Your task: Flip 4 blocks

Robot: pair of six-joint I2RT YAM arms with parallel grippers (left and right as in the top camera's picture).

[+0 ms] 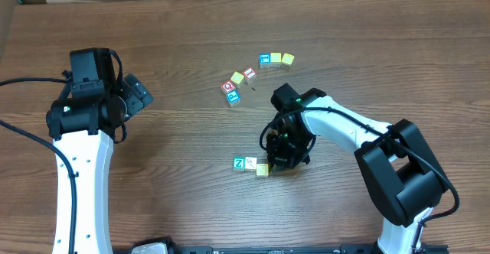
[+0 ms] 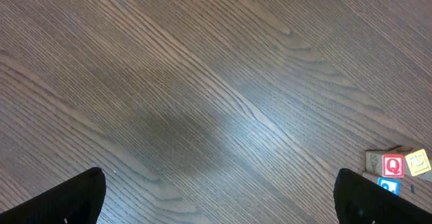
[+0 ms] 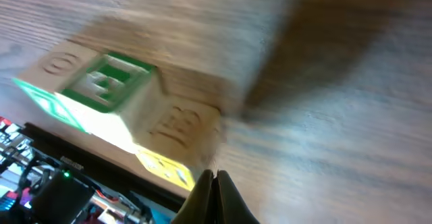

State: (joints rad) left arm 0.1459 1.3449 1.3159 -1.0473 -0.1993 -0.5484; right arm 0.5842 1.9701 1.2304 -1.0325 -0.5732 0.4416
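Z block (image 1: 239,163) headed a row with cream block (image 1: 251,163) and yellow block (image 1: 262,170). Right claw (image 3: 214,183), closed and empty, sat at the row's far end; left claw (image 2: 219,197) gaped. Flips done: undeterminable.

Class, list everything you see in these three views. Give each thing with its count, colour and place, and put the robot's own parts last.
near row of blocks: three in view, green Z, cream and yellow, touching in a line at the table's front centre
middle cluster of blocks: four, two red-faced, one yellow, one blue, mid-table
far row of blocks: three, one blue and two yellow, behind the cluster
table: one, brown wood grain, under everything
left arm: one, white and black, table's left
right arm: one, white and black, table's right
left end effector: one, black, open, over bare table
right end effector: one, black, shut, tips beside the near row
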